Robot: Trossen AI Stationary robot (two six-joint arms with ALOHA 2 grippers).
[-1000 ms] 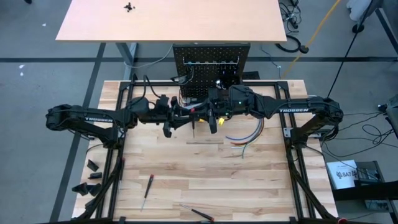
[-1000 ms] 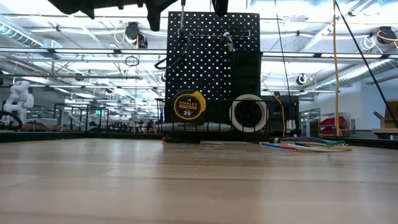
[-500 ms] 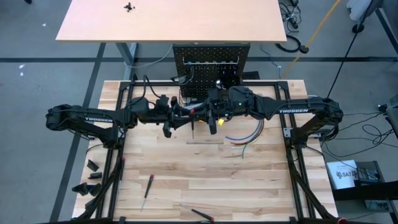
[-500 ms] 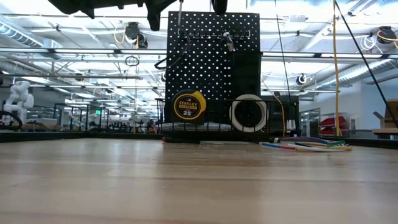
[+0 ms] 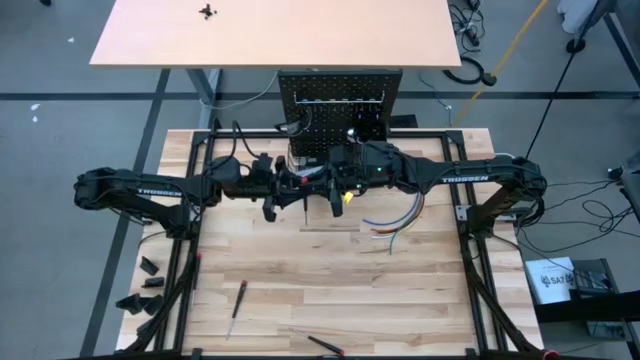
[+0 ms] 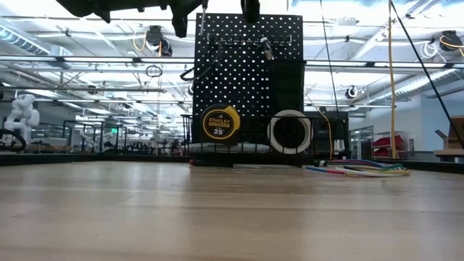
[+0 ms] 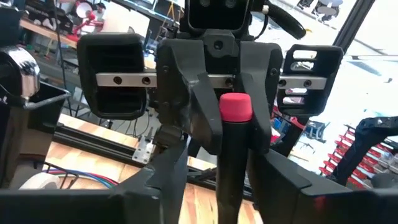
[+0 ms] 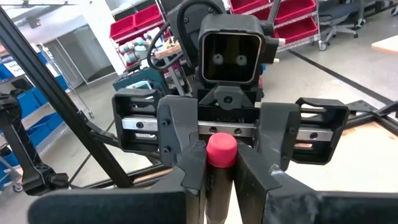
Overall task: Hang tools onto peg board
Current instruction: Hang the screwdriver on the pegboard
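A screwdriver with a black handle and a red cap (image 7: 235,107) stands upright between my two grippers, above the middle of the table. Its thin shaft (image 5: 303,207) hangs down and also shows in the low view (image 6: 205,9). My left gripper (image 8: 221,171) and my right gripper (image 7: 227,124) face each other, level, and only my right one is shut around the handle. The black peg board (image 5: 340,95) stands at the table's far edge. It has a yellow tape measure (image 6: 220,122) and a white tape roll (image 6: 288,132) in its basket, and a silver tool (image 6: 267,49) on a hook. My left gripper, still partly open, has the black handle just below the red cap (image 8: 219,174) between its two fingers. It comes in level from the table's left. The screwdriver is upright, cap up, clear of the table. My right gripper has its two fingers (image 7: 200,124) on either side of the same handle (image 7: 231,143). It comes in level from the table's right. Which of the two grippers is higher on the handle I cannot tell.
A bundle of coloured wires (image 5: 395,220) lies on the table to the right of the grippers. A thin flat strip (image 5: 328,228) lies below them. Two more screwdrivers (image 5: 237,305) (image 5: 320,343) lie near the front edge. Black parts (image 5: 148,285) lie beside the table's left frame.
My right gripper has gone a little toward the table's left, closer to my left gripper. The screwdriver's shaft has shifted left with it and shows shorter in the low view.
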